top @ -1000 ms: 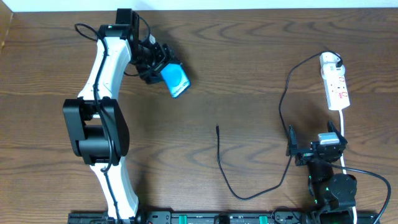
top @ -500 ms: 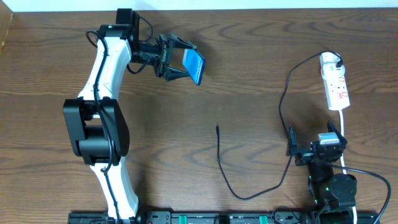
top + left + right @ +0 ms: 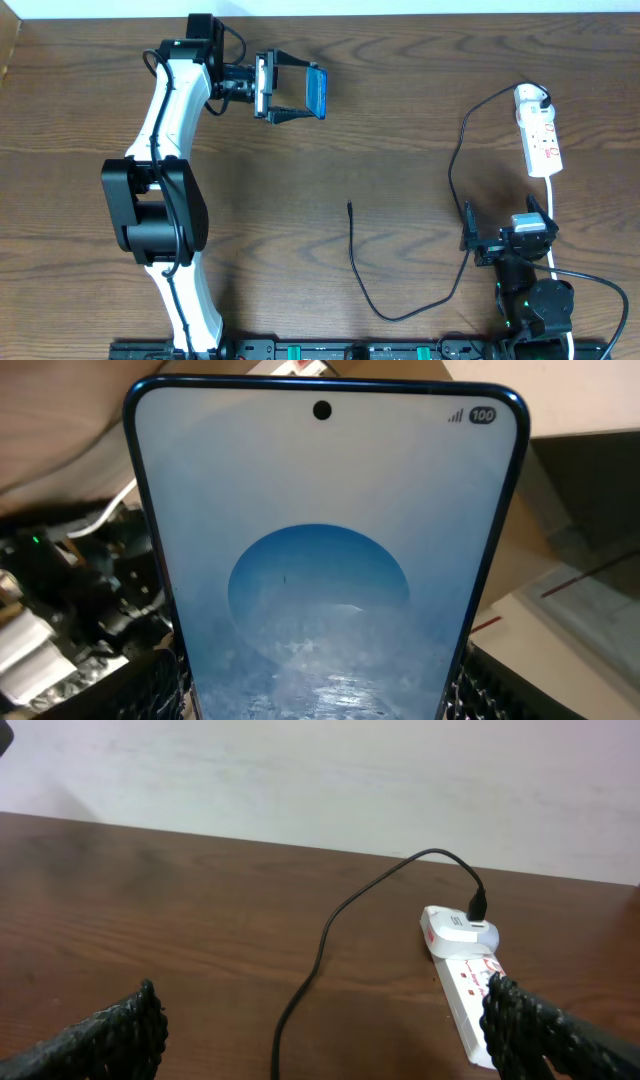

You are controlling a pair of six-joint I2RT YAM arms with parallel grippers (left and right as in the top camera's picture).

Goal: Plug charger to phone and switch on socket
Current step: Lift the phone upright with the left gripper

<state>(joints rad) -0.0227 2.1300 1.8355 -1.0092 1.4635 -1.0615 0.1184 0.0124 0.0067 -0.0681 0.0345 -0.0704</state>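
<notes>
Left claw [image 3: 319, 92]: grips phone [image 3: 320, 560], just swung square, far edge of surface.
Right claw [image 3: 503, 222]: wide open, idle, near-right corner.
Charger [image 3: 349, 207]: tip untouched; plugging looks next.

left arm [image 3: 160, 110]: white links, black joints, looped black cable | right arm [image 3: 545, 300]: black, green light | right end effector [image 3: 325, 1040]: black knurled fingers [image 3: 110, 1035]
</notes>
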